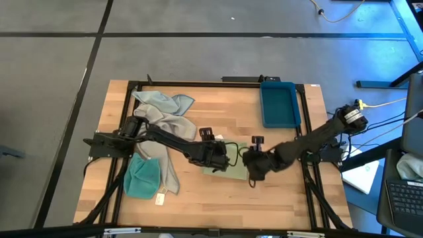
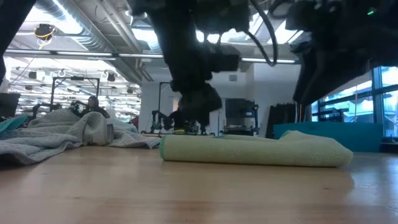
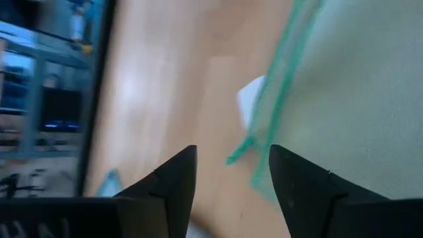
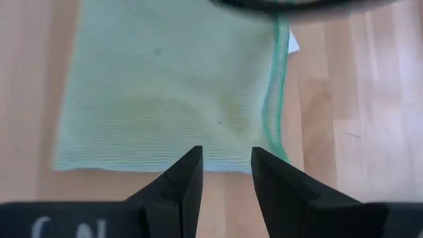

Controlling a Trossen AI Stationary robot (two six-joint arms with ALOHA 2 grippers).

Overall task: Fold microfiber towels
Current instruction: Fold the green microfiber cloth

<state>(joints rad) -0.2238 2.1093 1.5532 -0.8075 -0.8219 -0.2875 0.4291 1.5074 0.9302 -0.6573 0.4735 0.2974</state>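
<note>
Left tool (image 1: 221, 157) is seen at the middle of the surface (image 1: 218, 198), its fingers spread with bare wood and the stitched green edge of the pale green towel (image 1: 228, 165) showing between them in the left wrist view; nothing is pinched. A white tag (image 3: 250, 106) is seen at that towel's edge. Farther left, at the rear, a loose heap of grey and pale blue towels (image 1: 162, 112) is left unfolded, and nearer the front a teal towel (image 1: 142, 178) lies bunched, a grey one trailing beside it with a small white tag (image 1: 159, 198) at its end.

At the centre, the pale green towel is judged to be well along: in the low view it lies as a flat, doubled slab with a rounded fold at one end and a slight hump at the other. From the right wrist view its weave is seen smooth, with a faint crease and one hemmed edge in darker green.

Right tool (image 1: 252, 173) is held just beside the towel's right side, its fingers parted over the near edge and gripping nothing.

At the rear right a blue tray (image 1: 280, 104) stands with no towel seen in it. One towel is thus judged nearly folded, and several are left.
</note>
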